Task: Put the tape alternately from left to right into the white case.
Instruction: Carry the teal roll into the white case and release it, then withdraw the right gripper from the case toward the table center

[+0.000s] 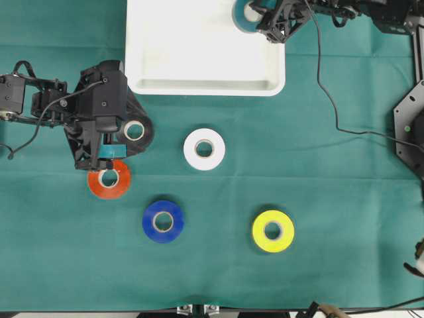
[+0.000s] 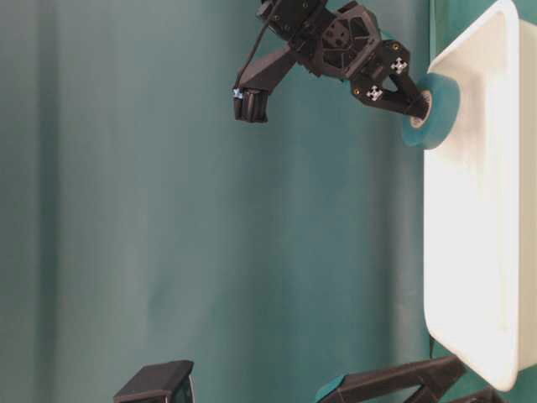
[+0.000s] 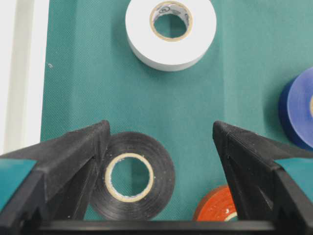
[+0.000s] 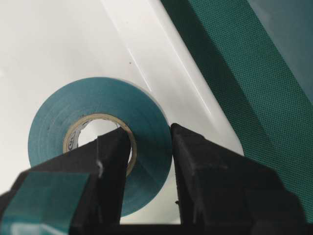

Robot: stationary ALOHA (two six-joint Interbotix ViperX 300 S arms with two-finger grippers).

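Overhead exterior view: the right gripper (image 1: pixel 260 14) pinches the wall of the teal ring-shaped tape roll (image 1: pixel 245 16) over the far right corner of the glossy white rectangular case (image 1: pixel 205 85). The left gripper (image 1: pixel 114 154) stands spread wide above the black tape roll (image 1: pixel 137 131) on the green cloth (image 1: pixel 331 185), just beside the orange-red roll (image 1: pixel 109 179).

We see the white case (image 1: pixel 205 85), a shallow glossy tray with a raised rim, lying at the far edge of the worktop. The teal tape (image 4: pixel 98 142) is tilted over the case's right corner, pinched through its wall. On the worktop lie the black tape (image 1: pixel 137 131), white tape (image 1: pixel 204 150), orange-red tape (image 1: pixel 110 179), blue tape (image 1: pixel 163 222) and yellow tape (image 1: pixel 273 231), all flat and apart.
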